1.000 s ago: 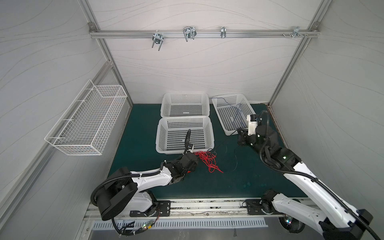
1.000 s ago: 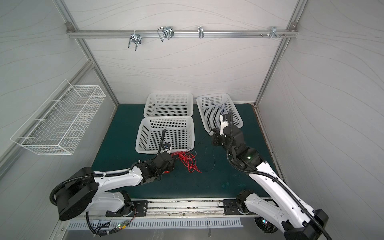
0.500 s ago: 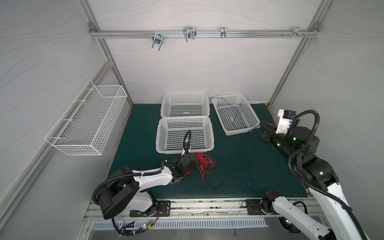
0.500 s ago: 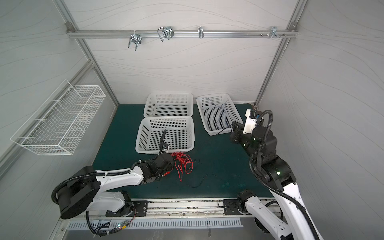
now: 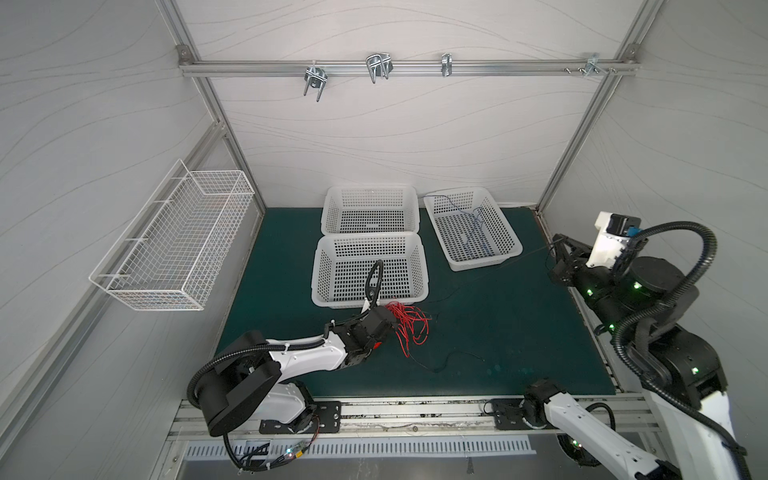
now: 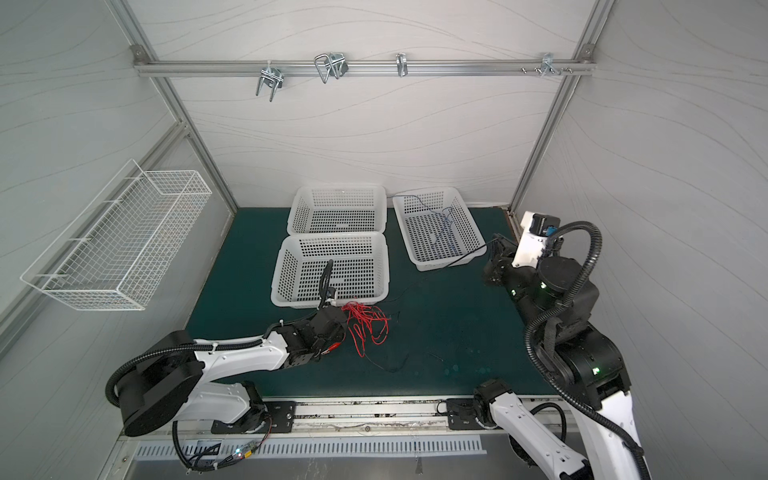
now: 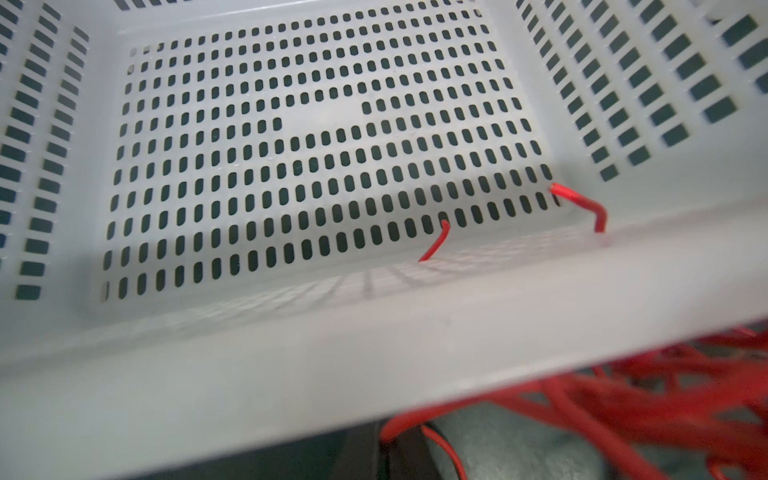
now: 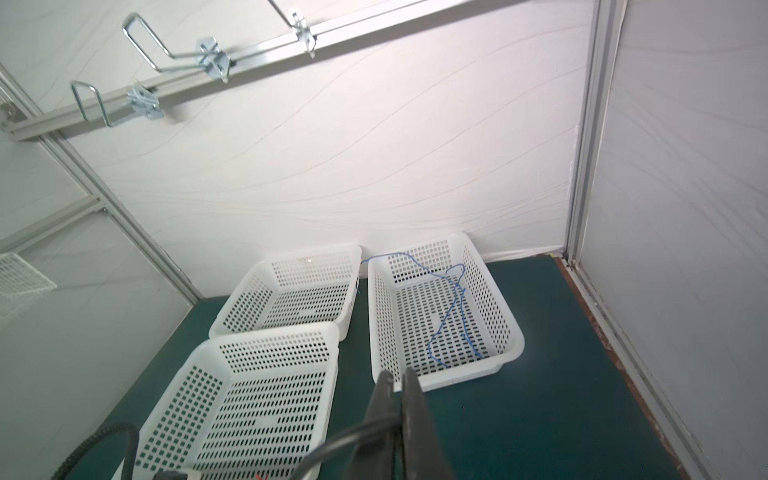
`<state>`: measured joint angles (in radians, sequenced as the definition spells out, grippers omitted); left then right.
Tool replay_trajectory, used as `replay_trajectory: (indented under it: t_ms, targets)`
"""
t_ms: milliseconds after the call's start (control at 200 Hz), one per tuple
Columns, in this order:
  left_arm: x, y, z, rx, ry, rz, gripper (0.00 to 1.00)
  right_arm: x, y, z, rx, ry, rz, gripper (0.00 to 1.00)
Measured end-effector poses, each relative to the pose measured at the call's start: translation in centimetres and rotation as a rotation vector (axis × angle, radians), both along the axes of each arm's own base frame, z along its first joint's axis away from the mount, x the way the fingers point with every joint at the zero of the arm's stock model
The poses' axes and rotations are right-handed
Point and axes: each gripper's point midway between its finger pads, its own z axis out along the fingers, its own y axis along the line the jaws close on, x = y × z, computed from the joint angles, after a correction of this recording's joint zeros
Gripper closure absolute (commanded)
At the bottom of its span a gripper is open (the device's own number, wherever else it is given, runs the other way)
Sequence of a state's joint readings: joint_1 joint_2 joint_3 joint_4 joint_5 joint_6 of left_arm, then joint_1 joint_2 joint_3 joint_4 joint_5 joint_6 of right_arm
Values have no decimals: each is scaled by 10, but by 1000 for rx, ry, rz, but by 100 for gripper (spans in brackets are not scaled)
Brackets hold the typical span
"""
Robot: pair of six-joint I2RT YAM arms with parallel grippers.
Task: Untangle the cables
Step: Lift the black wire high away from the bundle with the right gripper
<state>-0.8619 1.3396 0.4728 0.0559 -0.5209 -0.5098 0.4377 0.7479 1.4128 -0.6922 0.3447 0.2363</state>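
in both top views the right gripper [image 5: 559, 245] has swung over the last second from the near corner of the right basket [image 5: 510, 243] out toward the right wall and upward. a thin black cable [image 6: 465, 256] now runs from it in a nearly straight line across that basket's front corner and down toward the red cables [image 5: 409, 328]. these are heaped on the mat [image 5: 519, 332] just before the front basket [image 5: 370, 239]. the left gripper [image 5: 386, 322] has stayed low at the heap's left edge and the heap's loose right end has swung left and toward the front, but the pull seems to be drawing black wire out rather than dragging the whole knot. blue cables [image 5: 478, 232] lie in the right basket, well apart from the rest. a slack black wire [image 5: 436, 370] curls on the mat nearer the front; whether it is the same strand cannot be told. in the left wrist view the left jaws sit closed at the lower edge with red strands pinched at them. the front basket's rim fills the middle of the picture, and two red ends poke through the slots of its near wall. in the right wrist view the two fingers [image 8: 409, 399] are pressed together on the black cable, which trails away beneath them. the black strand looks part freed. those red ends caught in the slots may snag once the red bundle itself is moved.
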Motion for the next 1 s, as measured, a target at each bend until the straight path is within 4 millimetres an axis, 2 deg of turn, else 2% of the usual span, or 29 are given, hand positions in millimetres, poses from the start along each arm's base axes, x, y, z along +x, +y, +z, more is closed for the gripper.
replay_trajectory:
  t_ms: [185,515,800,1001]
  targets:
    - [0,1,-1,5,2,2,100,-2,-9,31,-40,-66,-37,100]
    - [0,2,-1,-4,1,17,100,4,-11,58,-117,-111,-61,100]
    - [-2,8,-5,18,12,41,100,0,-17,103,-172,-206,-87,100]
    - [-3,10,-7,23,19,46,100,2,-12,110,-184,-218,-70,100]
